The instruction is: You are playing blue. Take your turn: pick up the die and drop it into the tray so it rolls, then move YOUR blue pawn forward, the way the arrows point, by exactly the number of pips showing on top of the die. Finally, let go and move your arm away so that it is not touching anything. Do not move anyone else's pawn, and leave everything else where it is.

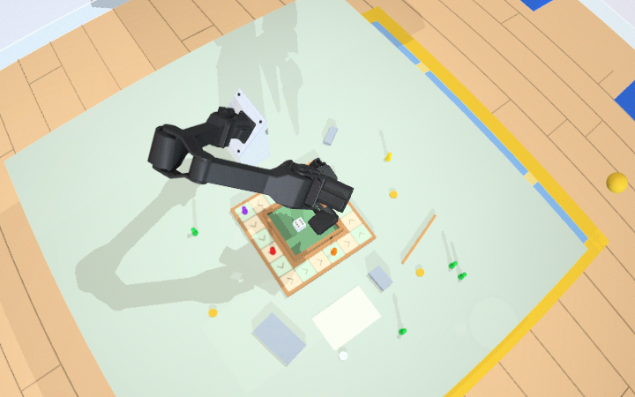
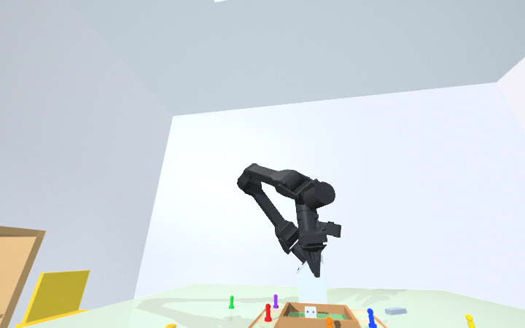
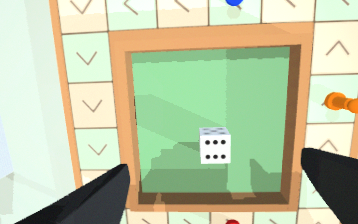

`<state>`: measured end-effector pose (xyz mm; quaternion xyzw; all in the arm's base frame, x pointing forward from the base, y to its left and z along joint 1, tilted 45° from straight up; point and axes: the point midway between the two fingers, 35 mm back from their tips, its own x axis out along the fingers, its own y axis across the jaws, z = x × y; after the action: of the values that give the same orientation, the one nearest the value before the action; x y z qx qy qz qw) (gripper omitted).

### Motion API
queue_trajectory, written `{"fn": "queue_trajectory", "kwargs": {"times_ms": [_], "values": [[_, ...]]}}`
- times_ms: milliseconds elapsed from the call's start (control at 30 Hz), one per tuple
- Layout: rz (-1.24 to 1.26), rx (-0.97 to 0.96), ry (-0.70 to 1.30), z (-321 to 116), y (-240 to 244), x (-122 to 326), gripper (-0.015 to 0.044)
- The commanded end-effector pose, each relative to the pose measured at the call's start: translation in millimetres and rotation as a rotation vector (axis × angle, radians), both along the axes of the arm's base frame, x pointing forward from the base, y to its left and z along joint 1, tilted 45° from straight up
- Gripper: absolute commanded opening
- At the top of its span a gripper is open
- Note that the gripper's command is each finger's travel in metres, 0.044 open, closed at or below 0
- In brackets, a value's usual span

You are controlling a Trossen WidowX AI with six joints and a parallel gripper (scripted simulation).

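The white die [image 1: 299,224] [image 2: 310,311] [image 3: 215,149] is in the green-floored tray [image 1: 281,238] [image 2: 317,323] [image 3: 210,37]. Six pips show on its face towards the overhead and wrist views; whether it is still moving cannot be told. My gripper [image 2: 316,270] [image 3: 213,164] is open and empty, above the tray. The blue pawn [image 2: 371,318] [image 3: 233,2] stands on a square of the track along the tray's far side in the wrist view, cut by the frame edge there. The arm hides it in the top view.
On the track, the orange pawn [image 1: 333,250] [image 3: 337,101], red pawn [image 1: 272,250] [image 2: 267,313] and purple pawn [image 1: 244,210] [image 2: 275,301] stand on other sides of the tray. Around the board are grey blocks, green pawns, a yellow pawn [image 1: 388,156], yellow discs, a stick [image 1: 419,239] and a white card [image 1: 346,318].
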<state>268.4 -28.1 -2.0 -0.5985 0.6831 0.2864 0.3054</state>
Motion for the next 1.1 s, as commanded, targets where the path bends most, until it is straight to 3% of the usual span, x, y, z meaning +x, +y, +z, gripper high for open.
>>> {"fn": "queue_trajectory", "kwargs": {"times_ms": [0, 267, 567, 800, 1067], "values": [[-0.017, 0.008, -0.010, 0.5, -0.9, 0.5, 0.0414], [-0.497, -0.078, -0.434, -30.3, 18.9, 18.3, 0.0204], [-1.073, -0.167, -0.977, -74.5, 43.8, 32.1, 0.0200], [-1.329, -0.197, -1.230, -96.7, 54.7, 35.5, 0.0200], [-1.354, -0.199, -1.254, -97.8, 54.7, 36.8, 0.0200]]}}
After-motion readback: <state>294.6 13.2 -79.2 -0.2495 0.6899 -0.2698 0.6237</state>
